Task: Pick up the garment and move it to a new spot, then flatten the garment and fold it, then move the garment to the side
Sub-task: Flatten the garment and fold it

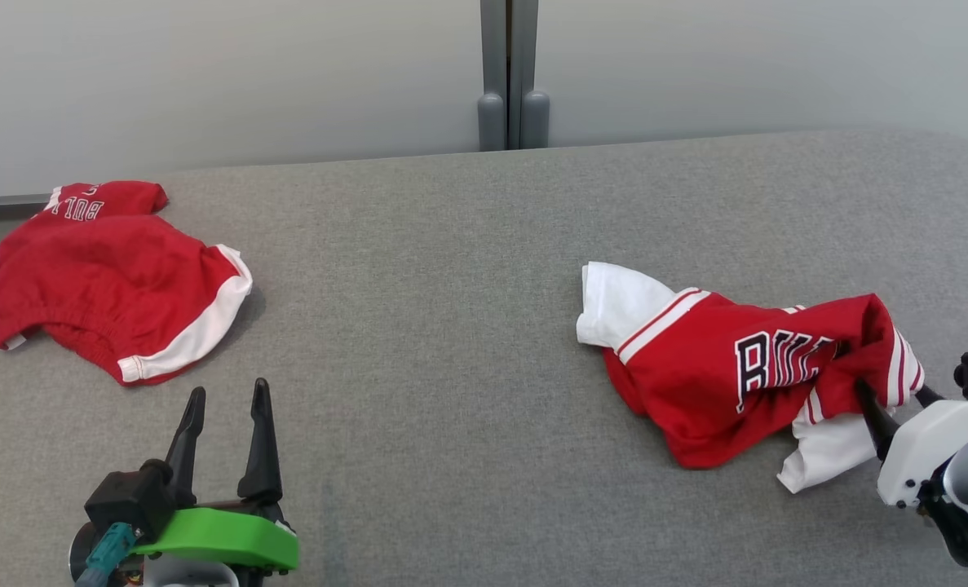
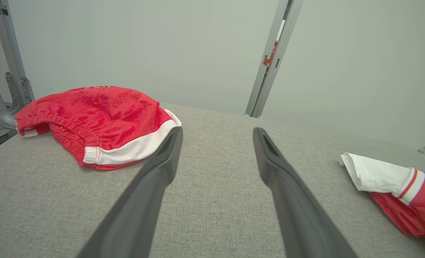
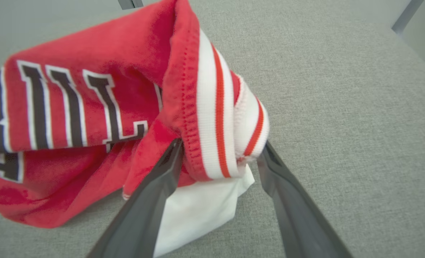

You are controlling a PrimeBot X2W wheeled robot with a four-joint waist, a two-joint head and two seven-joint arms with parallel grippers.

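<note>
The right gripper [image 3: 220, 145] stands released, straddling the striped hem of the crumpled jersey [image 1: 728, 367], which lies on the desk [image 1: 467, 285]. Well left of the jersey, the left gripper [image 1: 227, 399] hangs open beside red shorts [image 1: 100, 277]. Flattening seems next: pinch opposite edges, spread.

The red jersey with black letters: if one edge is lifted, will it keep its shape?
Probably not: the jersey lies crumpled in soft folds on the table. Lifted by the striped hem between the fingers of the right gripper, it would likely hang and drag its white sleeve. It looks thin and light.
</note>
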